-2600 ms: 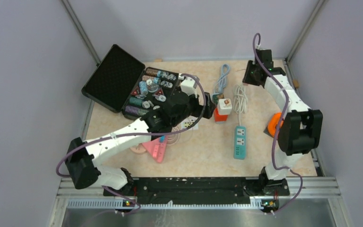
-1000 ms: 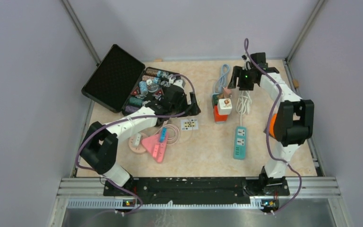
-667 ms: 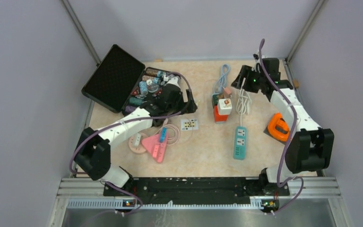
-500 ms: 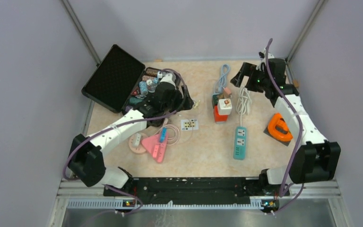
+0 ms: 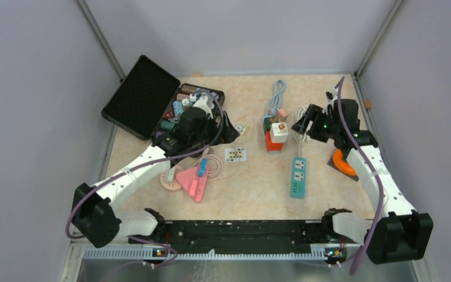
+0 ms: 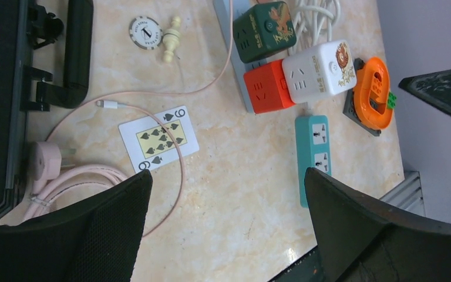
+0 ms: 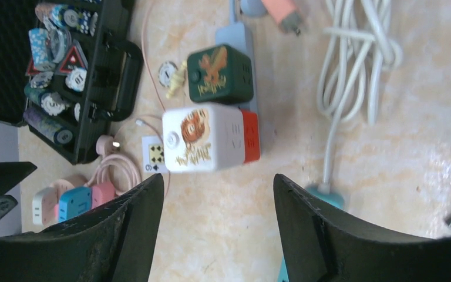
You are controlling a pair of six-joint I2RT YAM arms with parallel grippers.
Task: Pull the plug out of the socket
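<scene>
A white cube plug [image 5: 279, 130] with a lion print sits plugged against a red cube socket [image 5: 272, 143] at the table's middle, with a green cube [image 5: 268, 123] just behind them. They also show in the right wrist view: the white cube [image 7: 202, 138], the red cube [image 7: 251, 136] and the green cube [image 7: 220, 73]. My right gripper [image 5: 303, 126] is open and empty, hovering just right of the cubes over a white cable coil [image 5: 299, 117]. My left gripper [image 5: 231, 126] is open and empty, left of the cubes and apart from them. The left wrist view shows the white cube [image 6: 320, 70] and the red cube [image 6: 264, 87].
A teal power strip [image 5: 297, 176] lies in front of the cubes. An orange tape measure [image 5: 344, 161] is at the right. A playing card [image 5: 235, 154], pink cables and plugs [image 5: 194, 179] and an open black case [image 5: 152, 103] of chips are at the left.
My right arm came forward from the back right to hover beside the cubes. My left gripper drew back a little to the left. The cubes have not moved.
</scene>
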